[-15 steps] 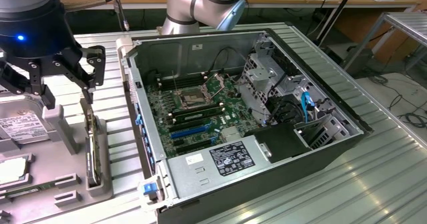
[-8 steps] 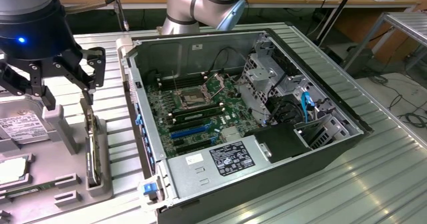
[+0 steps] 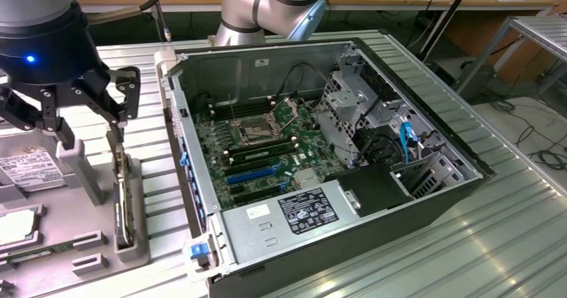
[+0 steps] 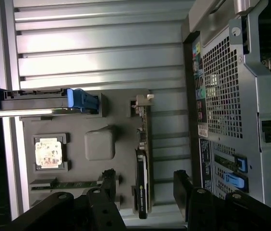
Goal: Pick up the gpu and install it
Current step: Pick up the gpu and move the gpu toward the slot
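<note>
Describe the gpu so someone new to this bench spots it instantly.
Start at the open computer case; on the exterior view's left of it sits a gray tray. The gpu is the long thin dark card standing on edge in the tray's slot nearest the case, below the open pincer. Its neighbours are a boxy hard drive and a narrow green memory stick.

Black pincer (image 3: pixel 90 137), dark gpu (image 4: pixel 142 185), grey tray (image 4: pixel 99 144), silver ribbed table (image 4: pixel 102 57)
</note>
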